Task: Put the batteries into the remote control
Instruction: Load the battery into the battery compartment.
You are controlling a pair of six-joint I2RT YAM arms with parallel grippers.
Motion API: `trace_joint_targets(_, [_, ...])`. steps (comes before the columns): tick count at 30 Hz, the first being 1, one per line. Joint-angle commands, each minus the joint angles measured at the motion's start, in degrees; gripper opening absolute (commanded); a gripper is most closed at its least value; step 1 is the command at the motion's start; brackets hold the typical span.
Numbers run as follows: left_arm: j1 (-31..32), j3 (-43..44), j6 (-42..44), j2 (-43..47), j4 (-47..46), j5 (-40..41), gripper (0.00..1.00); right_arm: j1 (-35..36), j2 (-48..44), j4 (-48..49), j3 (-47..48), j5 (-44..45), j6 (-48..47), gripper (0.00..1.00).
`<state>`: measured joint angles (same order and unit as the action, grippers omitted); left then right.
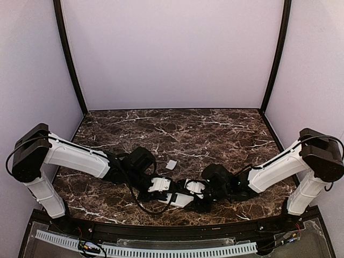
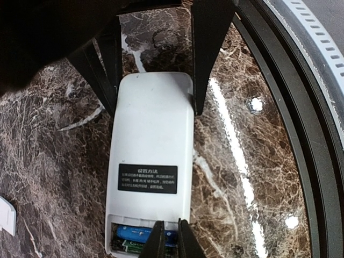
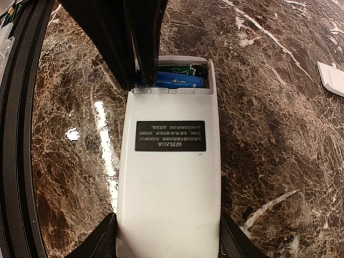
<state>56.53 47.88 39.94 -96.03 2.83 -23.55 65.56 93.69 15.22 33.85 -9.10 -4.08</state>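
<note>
The white remote control [image 2: 153,134] lies back up on the marble, its battery compartment open at one end. Two batteries lie in it side by side, a blue one [image 2: 131,234] and a dark green one [image 2: 129,246]. My left gripper [image 2: 170,232] stands over the compartment with its jaws nearly together, tips at the blue battery [image 3: 180,80], nothing visibly between them. My right gripper [image 3: 168,236] is shut across the remote's [image 3: 169,183] other end, one finger on each long side. From above, the remote [image 1: 180,200] shows between both grippers near the table's front edge.
A small loose white cover [image 1: 171,164] lies on the marble beyond the grippers, also seen as the cover [image 3: 332,78] at the right wrist view's edge. The black curved rail [image 2: 301,107] of the table's near edge runs close beside the remote.
</note>
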Motion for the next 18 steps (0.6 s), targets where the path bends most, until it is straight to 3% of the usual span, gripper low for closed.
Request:
trace_joint_targets(1, [-0.3,0.7,-0.7,-1.4,-0.9,2.2,0.09,-0.4,0.4,-2.4,-0.8,-2.1,-0.2,0.0])
trace_joint_targets(18, [-2.4,1.3,-1.4,-4.3,-5.7,0.0,0.06,-0.4,0.8,-2.3,-0.6,-3.6,-0.9,0.0])
